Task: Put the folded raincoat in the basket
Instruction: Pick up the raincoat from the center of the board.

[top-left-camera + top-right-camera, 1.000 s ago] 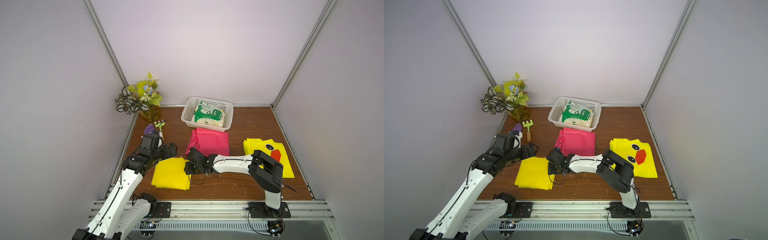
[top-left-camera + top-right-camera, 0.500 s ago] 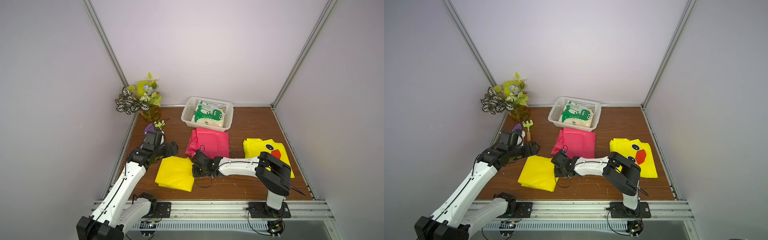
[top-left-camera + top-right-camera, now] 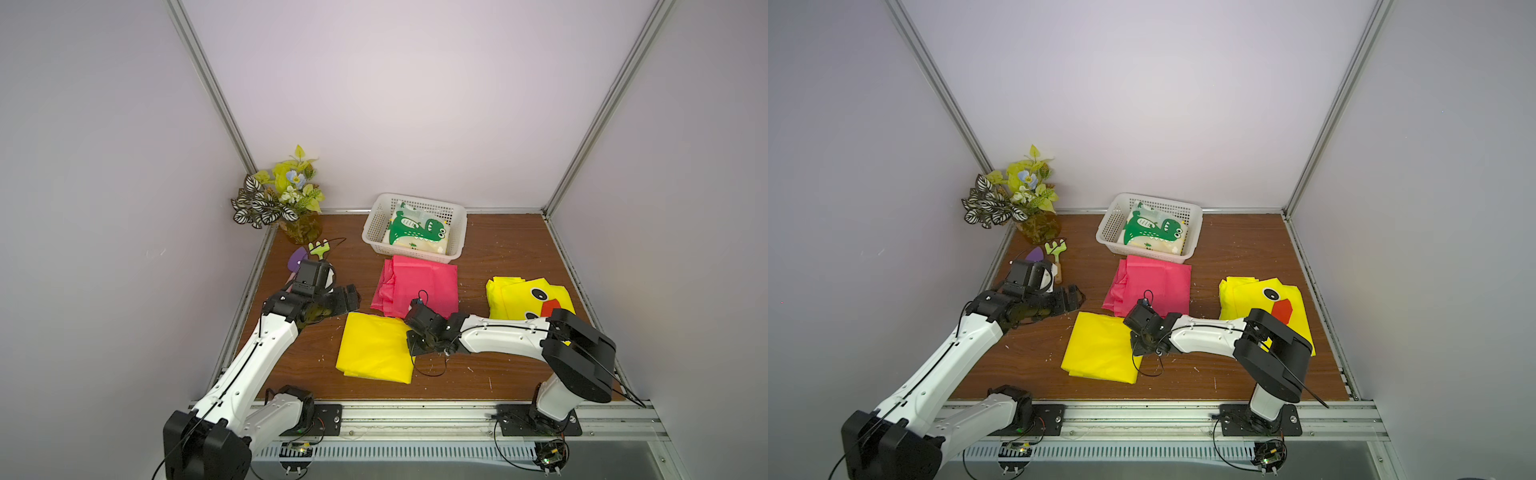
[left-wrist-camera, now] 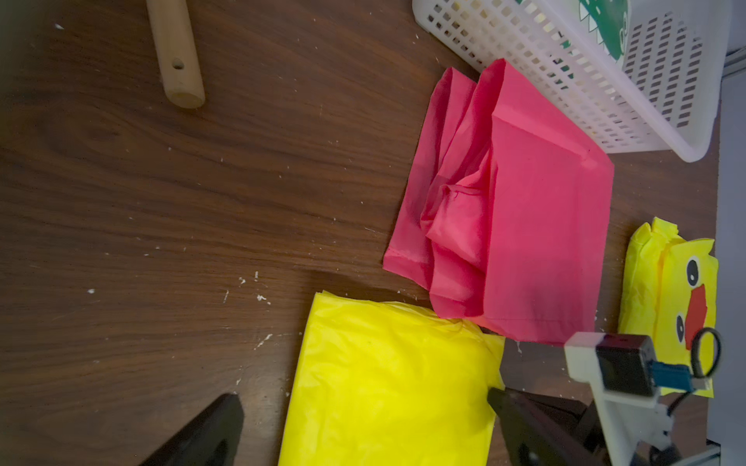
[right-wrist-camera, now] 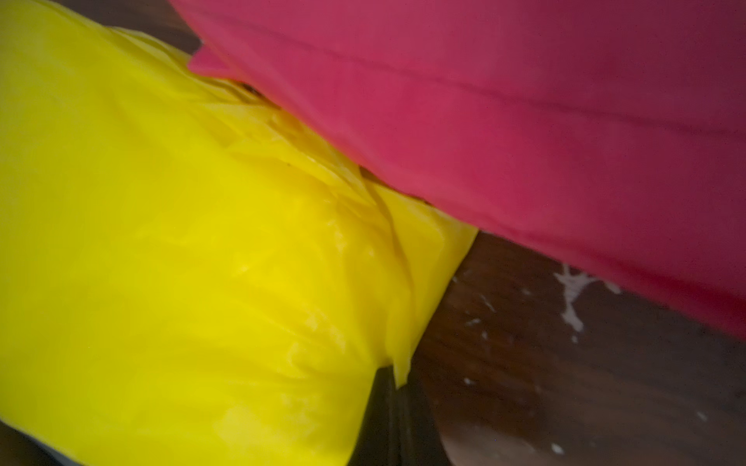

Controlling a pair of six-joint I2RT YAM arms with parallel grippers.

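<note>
- The yellow raincoat (image 3: 376,351) lies folded flat at the near middle of the table (image 3: 498,249), not yet in the basket (image 3: 373,226), which sits at its 12 o'clock against the far wall.
- The right gripper (image 3: 412,347) is pressed together on the raincoat's 3 o'clock edge. The right wrist view shows a thin yellow flap running into the black finger (image 5: 387,407), so only the edge looks caught.
- The left gripper (image 3: 348,298) hangs spread wide and empty at the raincoat's 10 o'clock, just off its far corner.
- To do this step well, I'd lift slowly and straight up. One pinched edge will likely let the slippery folds fall open, so the free left gripper could take the 9 o'clock edge.
- The pink raincoat (image 3: 419,286) lies between raincoat and basket, its near corner over the yellow's far edge, so a low drag toward 12 o'clock would likely snag it.
- The basket already holds a dinosaur raincoat (image 3: 415,232), so room inside is tight. I'd release above its middle.
- The duck raincoat (image 3: 528,297) sits at 2 o'clock and a plant (image 3: 282,199) at 11 o'clock, both off the path.
</note>
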